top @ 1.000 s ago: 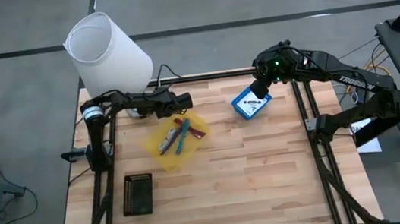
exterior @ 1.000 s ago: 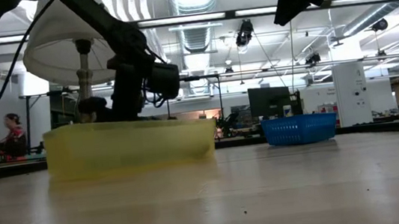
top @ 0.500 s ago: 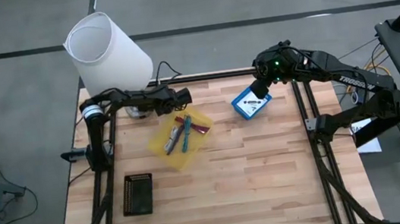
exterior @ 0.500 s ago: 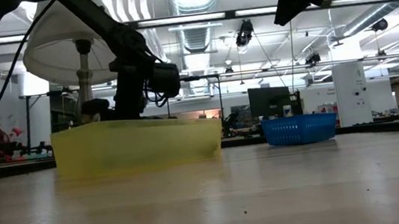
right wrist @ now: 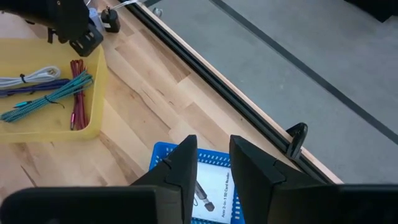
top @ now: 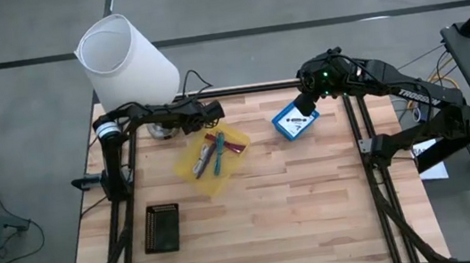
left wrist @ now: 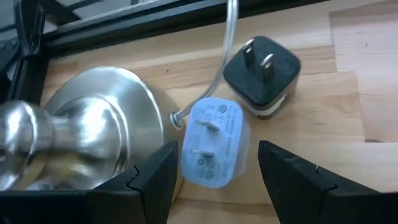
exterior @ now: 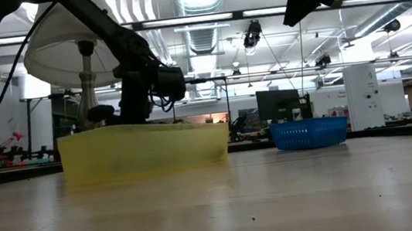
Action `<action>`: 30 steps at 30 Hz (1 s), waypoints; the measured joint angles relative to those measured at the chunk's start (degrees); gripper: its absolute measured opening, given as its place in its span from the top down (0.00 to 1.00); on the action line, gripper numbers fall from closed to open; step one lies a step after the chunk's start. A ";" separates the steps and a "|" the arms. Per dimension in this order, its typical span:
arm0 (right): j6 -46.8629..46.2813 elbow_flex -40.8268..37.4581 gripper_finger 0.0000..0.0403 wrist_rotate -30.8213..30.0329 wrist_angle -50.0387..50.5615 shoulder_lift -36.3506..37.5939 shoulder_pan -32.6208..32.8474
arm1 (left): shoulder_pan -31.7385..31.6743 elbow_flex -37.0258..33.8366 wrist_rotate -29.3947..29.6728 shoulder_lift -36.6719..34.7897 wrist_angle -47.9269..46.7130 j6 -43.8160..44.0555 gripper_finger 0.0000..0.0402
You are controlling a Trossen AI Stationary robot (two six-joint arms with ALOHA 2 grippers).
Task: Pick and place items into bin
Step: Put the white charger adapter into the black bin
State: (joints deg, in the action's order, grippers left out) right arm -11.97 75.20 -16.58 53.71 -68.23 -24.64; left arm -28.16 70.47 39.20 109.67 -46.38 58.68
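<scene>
My left gripper (top: 214, 112) stands open at the table's far left, next to the lamp's silvery base (left wrist: 81, 140). Its fingers straddle a pale blue plug adapter (left wrist: 212, 142) lying on the wood, apart from it. Beside that lies a black plug adapter (left wrist: 261, 74). A yellow tray (top: 187, 166) just nearer holds teal, purple, red and white cords (right wrist: 53, 94). My right gripper (right wrist: 214, 163) hangs open and empty, with a narrow gap, high above the blue bin (top: 282, 118), where a white packet (right wrist: 210, 190) lies flat.
A white lamp shade (top: 126, 59) leans over the far left corner, its cord (left wrist: 225, 56) running past the adapters. A black basket (top: 162, 227) sits at the near left. The table's black far rail (right wrist: 236, 106) runs behind the bin. Bare wood covers the middle and near right.
My left gripper has gone a little toward the table's far edge and the lamp base. The yellow tray has slid slightly toward the table's right and turned a bit, with the cords still in it.
</scene>
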 joint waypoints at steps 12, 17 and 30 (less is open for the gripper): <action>0.00 0.00 0.79 0.00 0.00 0.00 0.02 | -0.47 -0.06 -0.14 0.02 1.39 -2.47 0.48; -0.02 0.00 0.81 0.10 0.00 0.00 0.00 | -0.82 -0.52 -0.11 0.02 1.65 -1.86 0.48; -0.04 0.00 0.80 0.20 0.02 0.00 0.01 | -1.64 -2.27 -2.19 -0.11 3.68 -2.06 0.48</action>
State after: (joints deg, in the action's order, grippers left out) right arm -12.01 75.20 -16.38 53.74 -68.23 -24.63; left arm -29.80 68.20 37.01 109.56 -42.70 56.62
